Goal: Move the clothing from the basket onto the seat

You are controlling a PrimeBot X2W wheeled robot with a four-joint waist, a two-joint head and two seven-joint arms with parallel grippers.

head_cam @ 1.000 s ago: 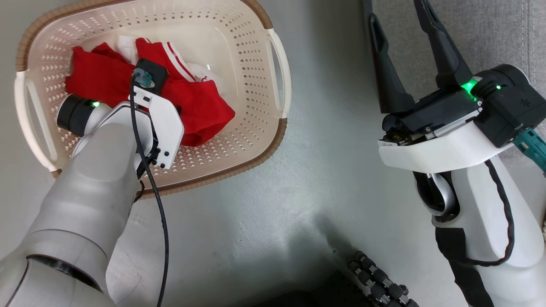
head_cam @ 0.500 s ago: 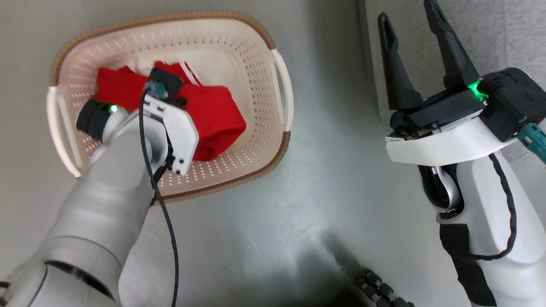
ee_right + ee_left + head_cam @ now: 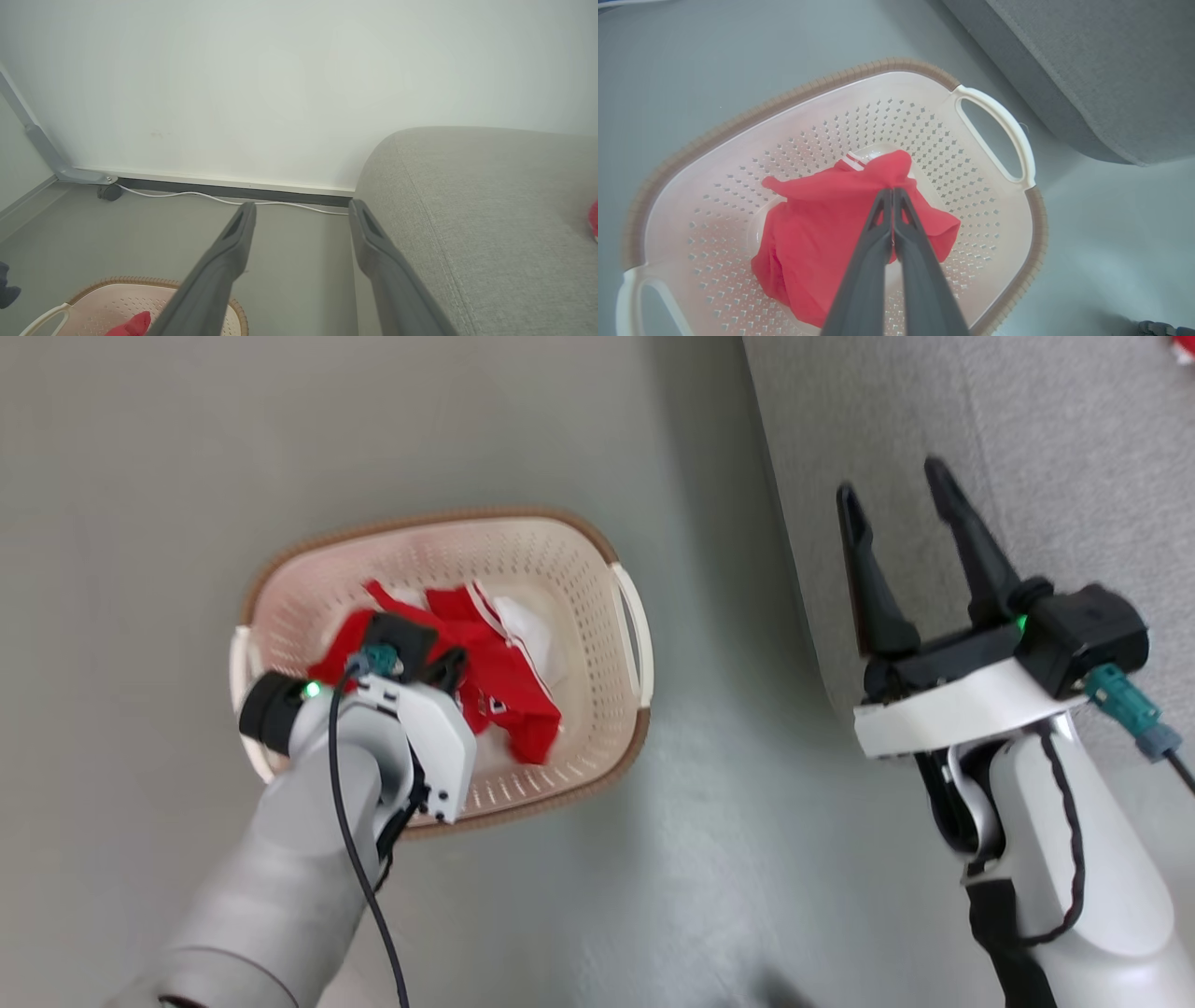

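Clothing [image 3: 817,233] pinched tight in left claw [image 3: 893,191]; right claw [image 3: 889,481] spread wide.

Smooth grey floor [image 3: 709,859], slightly shiny. White wall [image 3: 299,84] at the back with a dark skirting strip [image 3: 233,190] along its foot, and a thin white cable [image 3: 187,194] trailing beside it. On the left, a grey metal bar [image 3: 42,144] slants down to a small dark wheel [image 3: 110,192].

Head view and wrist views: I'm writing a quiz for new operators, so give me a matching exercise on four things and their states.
1 left gripper
2 right gripper
3 basket
4 seat

A open, empty
B grey upholstery
C shut on the clothing
D cream, perforated, on the floor

Pairs: 1-C, 2-A, 3-D, 4-B.
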